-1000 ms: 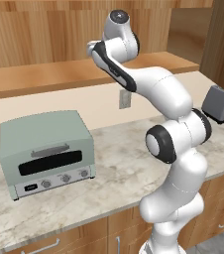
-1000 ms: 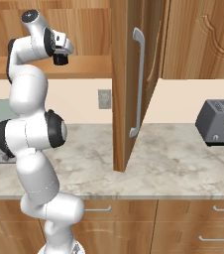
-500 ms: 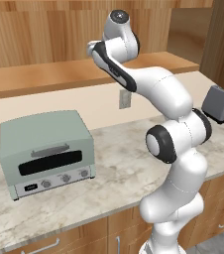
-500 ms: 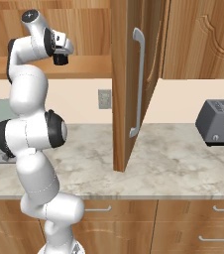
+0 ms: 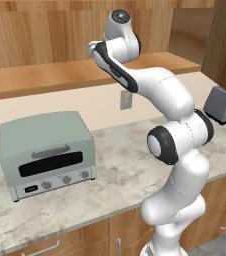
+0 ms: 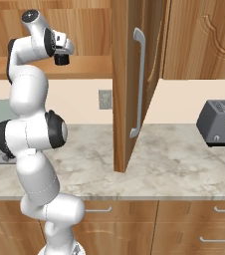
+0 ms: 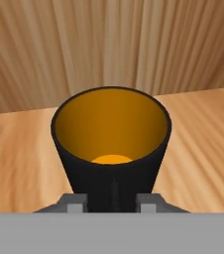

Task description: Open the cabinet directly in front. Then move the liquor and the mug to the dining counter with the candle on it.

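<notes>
Black outside and yellow-orange inside, the mug (image 7: 111, 144) sits right in front of your hand camera, its round mouth facing you and its wall tapering down between the two grey fingertips (image 7: 74, 204), one pressed close at each lower side of it. You can take the hand (image 7: 111, 206) as closed on the mug, which stands on the smooth wooden shelf (image 7: 203, 144) of the cabinet, with a streaky wood back wall behind it. From the right base view you see what the hand camera cannot: the hand (image 6: 61, 59) reaching in at shelf height with the mug (image 6: 61, 60) a small dark cylinder at its tip, and the cabinet (image 6: 134, 74) door swung out edge-on toward you, medium-brown wood with a long silver bar handle (image 6: 139, 82) running down it. That view also gives you a dark grey boxy toaster (image 6: 219, 122) on the pale marbled surface (image 6: 184, 164). The left base view offers the other side — a pale green toaster oven (image 5: 47, 152) with rounded corners, a dark window and small knobs, well apart from the white arm — and there the hand itself is hidden behind the arm's upper links.
</notes>
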### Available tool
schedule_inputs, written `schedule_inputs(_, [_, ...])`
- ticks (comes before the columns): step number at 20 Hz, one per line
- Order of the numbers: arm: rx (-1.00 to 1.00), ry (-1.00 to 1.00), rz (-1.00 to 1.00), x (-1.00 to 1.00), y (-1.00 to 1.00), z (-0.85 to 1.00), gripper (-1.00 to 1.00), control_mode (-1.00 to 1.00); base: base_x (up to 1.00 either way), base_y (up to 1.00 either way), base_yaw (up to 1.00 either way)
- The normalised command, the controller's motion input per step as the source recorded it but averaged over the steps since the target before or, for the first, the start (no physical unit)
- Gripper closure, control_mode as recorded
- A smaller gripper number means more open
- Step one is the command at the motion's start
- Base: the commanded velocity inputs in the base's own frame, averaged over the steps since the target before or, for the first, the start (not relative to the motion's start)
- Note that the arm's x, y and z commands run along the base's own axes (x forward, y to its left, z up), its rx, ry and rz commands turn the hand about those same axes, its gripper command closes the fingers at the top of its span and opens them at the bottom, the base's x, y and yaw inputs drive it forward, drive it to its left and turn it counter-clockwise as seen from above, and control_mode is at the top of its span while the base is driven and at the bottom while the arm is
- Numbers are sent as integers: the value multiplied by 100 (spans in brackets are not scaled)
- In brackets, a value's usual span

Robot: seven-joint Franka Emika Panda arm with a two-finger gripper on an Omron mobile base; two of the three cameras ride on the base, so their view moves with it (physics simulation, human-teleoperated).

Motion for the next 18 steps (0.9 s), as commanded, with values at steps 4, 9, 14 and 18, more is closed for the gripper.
schedule_inputs(4, [0,0,0,0,0,0,100,-100,0,0,0])
schedule_inputs(9, [0,0,0,0,0,0,100,-100,0,0,0])
schedule_inputs(14, [0,0,0,-20,4,-1,100,-100,0,0,0])
schedule_inputs(18, [0,0,0,-90,43,-24,100,-100,0,0,0])
